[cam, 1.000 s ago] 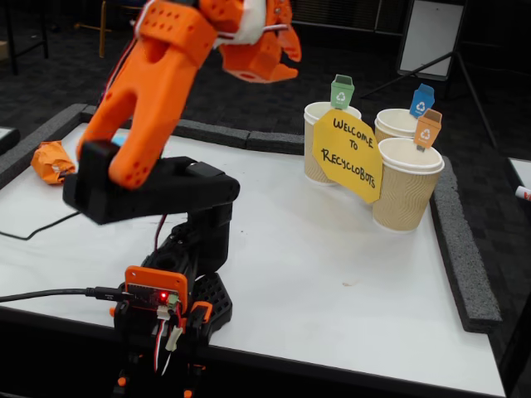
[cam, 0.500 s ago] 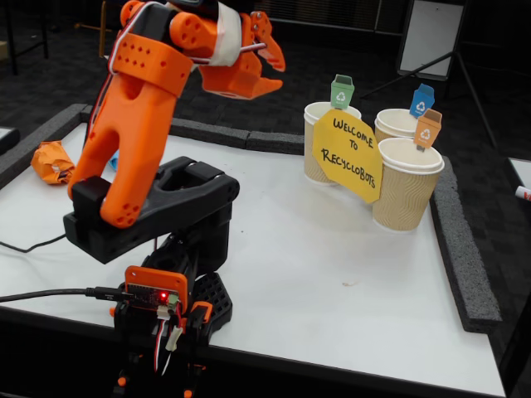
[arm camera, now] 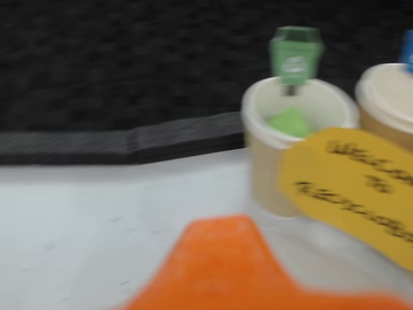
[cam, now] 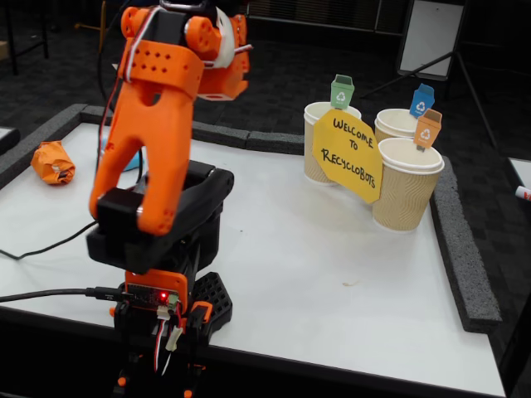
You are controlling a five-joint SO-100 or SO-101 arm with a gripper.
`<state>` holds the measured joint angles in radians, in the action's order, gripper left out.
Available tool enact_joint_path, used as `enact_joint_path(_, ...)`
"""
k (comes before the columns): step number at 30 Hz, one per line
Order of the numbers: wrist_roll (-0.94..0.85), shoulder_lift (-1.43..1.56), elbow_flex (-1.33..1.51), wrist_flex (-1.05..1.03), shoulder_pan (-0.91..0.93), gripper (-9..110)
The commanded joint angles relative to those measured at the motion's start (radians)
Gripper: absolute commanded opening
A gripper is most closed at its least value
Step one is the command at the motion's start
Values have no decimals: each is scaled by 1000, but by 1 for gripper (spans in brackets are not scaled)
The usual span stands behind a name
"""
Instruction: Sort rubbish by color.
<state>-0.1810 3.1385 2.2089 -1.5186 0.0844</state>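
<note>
Lying beyond jaws: green wad (arm camera: 290,121) in cup (arm camera: 271,174).

- The white table top (cam: 332,249) is bordered by dark grey foam strips (cam: 465,257) along its far and right edges in the fixed view.
- The floor (cam: 332,50) beyond the table is dark and patterned.
- A white panel (cam: 430,35) in a dark frame stands at the upper right, on thin black legs.
- A wooden chair leg (cam: 104,29) is visible at the upper left.
- Lighting is even; the surroundings are dim.
</note>
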Motion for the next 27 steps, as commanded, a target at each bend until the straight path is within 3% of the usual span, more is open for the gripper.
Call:
enact_joint_path(1, -18, 2, 5, 38, -161, 0)
enact_joint_path(16, -18, 0, 107, 89, -641, 0)
enact_joint_path(27, -18, 0, 156, 137, -753, 0)
